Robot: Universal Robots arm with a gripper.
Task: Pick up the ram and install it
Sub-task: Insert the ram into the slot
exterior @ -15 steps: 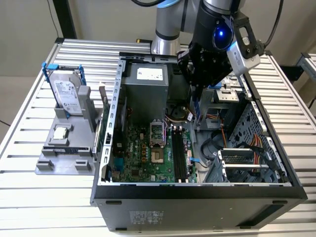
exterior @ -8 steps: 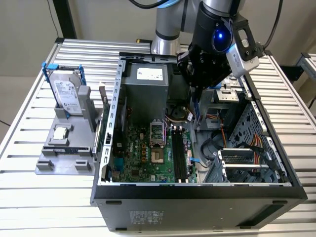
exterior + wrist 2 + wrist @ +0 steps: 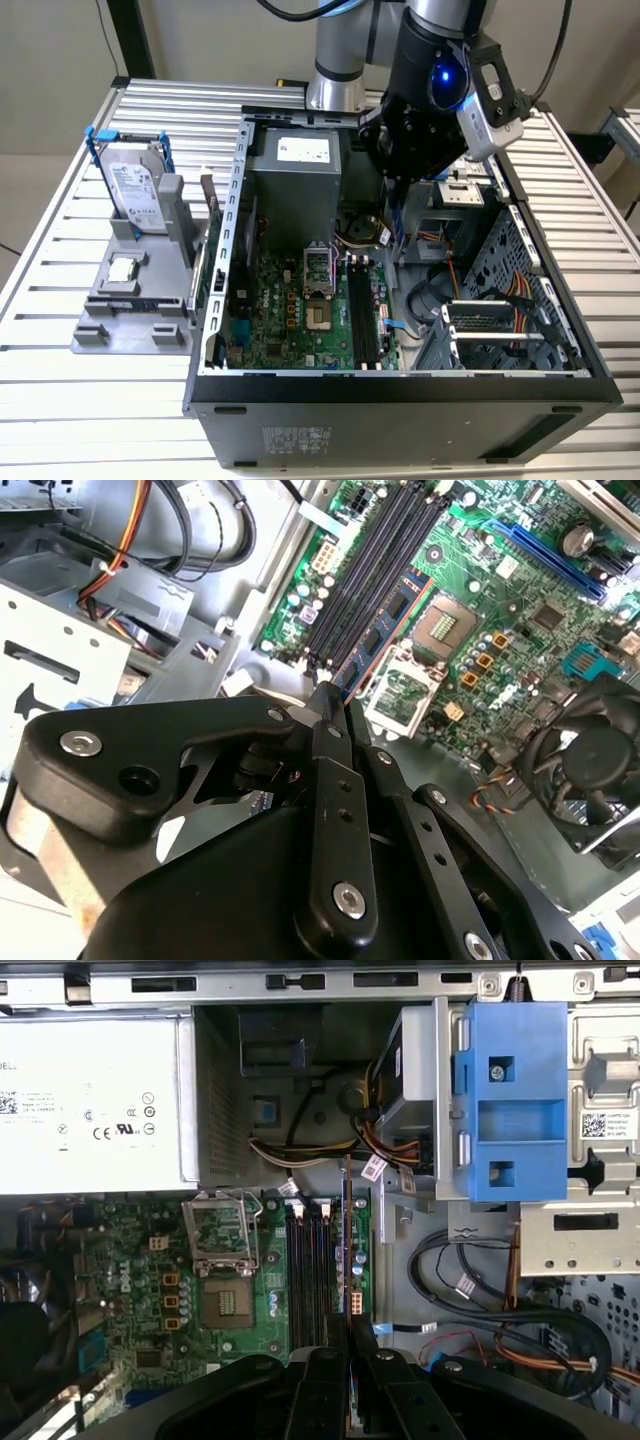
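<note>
My gripper hangs over the open computer case, above the motherboard. It is shut on the ram, a thin dark stick that points down from the fingertips. In the second wrist view the ram reaches out from the closed gripper over the black memory slots. In the first wrist view the ram shows edge-on, to the right of all the memory slots and still above them, with the gripper shut on its end.
A grey fixture at the exterior view's left holds a hard drive in a blue bracket and a small silver processor chip. Inside the case are the power supply, the processor socket, a blue drive cage, loose cables and a fan.
</note>
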